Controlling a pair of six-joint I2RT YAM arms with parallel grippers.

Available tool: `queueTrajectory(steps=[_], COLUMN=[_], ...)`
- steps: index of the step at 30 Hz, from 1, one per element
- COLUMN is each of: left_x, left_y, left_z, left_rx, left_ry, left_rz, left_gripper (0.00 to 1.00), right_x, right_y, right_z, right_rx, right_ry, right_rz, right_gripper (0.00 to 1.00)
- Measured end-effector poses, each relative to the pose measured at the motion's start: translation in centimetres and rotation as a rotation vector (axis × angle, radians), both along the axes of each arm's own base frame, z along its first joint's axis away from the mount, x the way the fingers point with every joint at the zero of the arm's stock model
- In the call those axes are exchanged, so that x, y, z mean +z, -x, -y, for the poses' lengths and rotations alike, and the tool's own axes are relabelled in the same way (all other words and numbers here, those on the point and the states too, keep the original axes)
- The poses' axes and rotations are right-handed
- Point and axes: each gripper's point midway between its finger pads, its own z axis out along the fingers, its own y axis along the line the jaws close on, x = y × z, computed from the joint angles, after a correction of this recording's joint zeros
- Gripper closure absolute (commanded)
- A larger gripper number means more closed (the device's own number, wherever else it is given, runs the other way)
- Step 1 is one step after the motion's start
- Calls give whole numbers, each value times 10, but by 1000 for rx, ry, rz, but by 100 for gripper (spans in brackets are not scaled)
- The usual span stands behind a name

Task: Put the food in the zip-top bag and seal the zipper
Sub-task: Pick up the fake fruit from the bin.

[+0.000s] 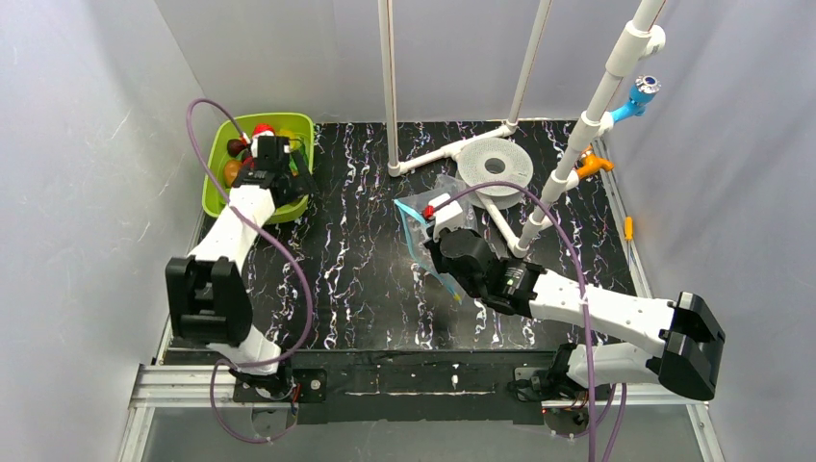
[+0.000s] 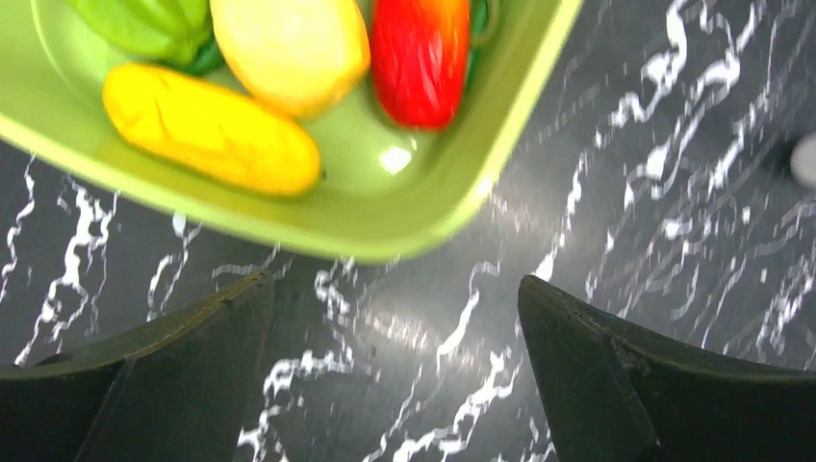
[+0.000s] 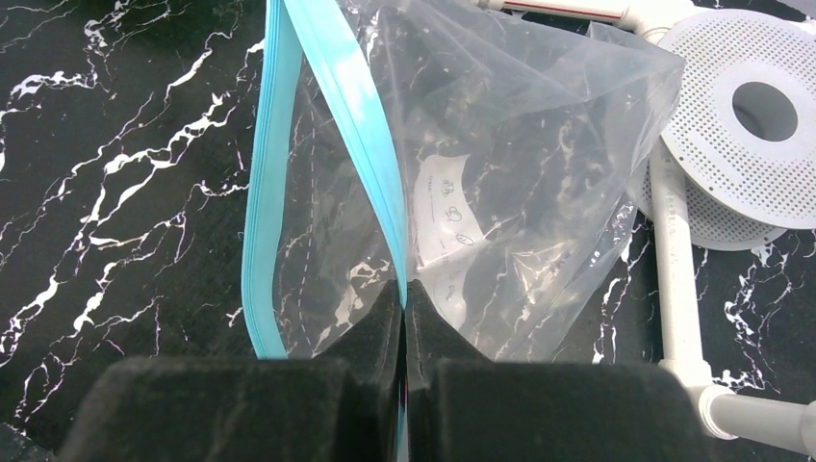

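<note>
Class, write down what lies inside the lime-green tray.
Inside the lime-green tray: a yellow piece, a pale orange piece, a red piece and a green piece. From above, the left arm covers part of it.

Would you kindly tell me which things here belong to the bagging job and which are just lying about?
Job: bag, zipper pinched by right gripper, tray, yellow food, red food, open left gripper.
Lying about: perforated disc, white pipe.

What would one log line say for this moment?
left gripper: open beside tray | right gripper: shut on zipper | zip-top bag: mouth open
</note>
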Motion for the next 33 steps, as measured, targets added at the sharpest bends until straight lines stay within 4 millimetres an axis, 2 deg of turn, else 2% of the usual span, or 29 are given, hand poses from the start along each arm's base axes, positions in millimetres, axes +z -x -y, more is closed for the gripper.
queueTrajectory(steps=[4,12,15,18,21,23,24,27,29,33], left_x=[-11,-59,-73,-81,-81,-82,-82,-84,-85,-85], left_y=[-42,-86,-93,-92,-95,-96,-96,-96,-95,-94], left_z=[-23,-72,-86,-88,-88,-88,-88,-89,-90,-90], left_rx=[67,191,249,262,269,277,280,284,286,282], left_ry=[15,34,14,11,17,23,25,28,35,46], left_rz=[24,-25,-48,-62,-53,-49,-47,-44,-45,-51], left_gripper=[2,2,2,2,5,12,20,50,65,79], right_x=[-2,4,7,8,7,6,5,3,3,-1], right_y=[2,6,8,10,12,13,13,12,11,11], right_z=[-1,-6,-9,-12,-17,-19,-20,-20,-20,-19], right_rx=[15,33,44,52,66,72,74,73,72,68], right_ry=[-12,-35,-38,-38,-32,-28,-24,-15,-13,-11], right_rz=[-3,17,30,40,45,48,49,52,54,56], right_gripper=[99,99,99,99,99,99,99,99,99,99])
